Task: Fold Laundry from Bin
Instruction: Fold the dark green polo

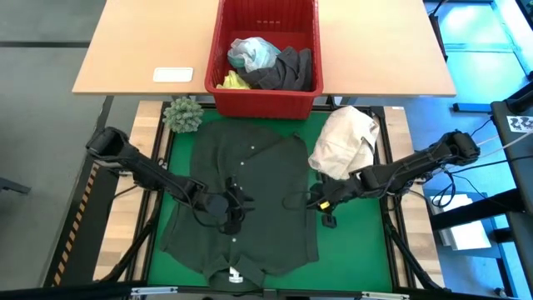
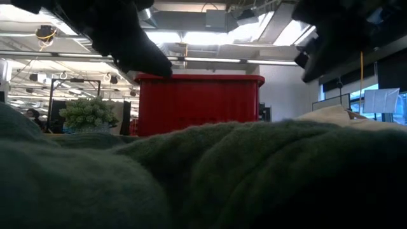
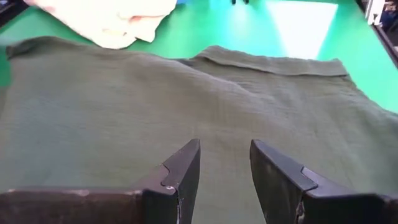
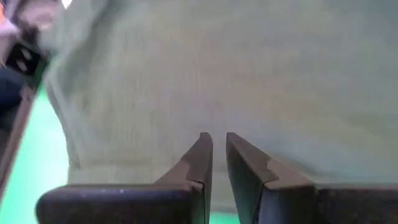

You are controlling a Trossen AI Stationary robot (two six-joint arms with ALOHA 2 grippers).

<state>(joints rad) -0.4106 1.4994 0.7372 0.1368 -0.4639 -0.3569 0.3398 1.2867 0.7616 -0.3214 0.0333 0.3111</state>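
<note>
green mat [image 1: 366, 242]: open at 4 o'clock | dark green shirt [image 1: 241, 196]: spread flat mid-mat, buttoned, right hem at mat's bare strip | red bin [image 1: 265, 57]: 12 o'clock, holds remaining laundry [image 1: 271, 65] | left gripper [image 1: 234, 208]: over shirt centre, fingers apart, empty | right gripper [image 1: 319, 200]: shirt's 3 o'clock edge, fingers narrowly apart, nothing seen between them
</note>
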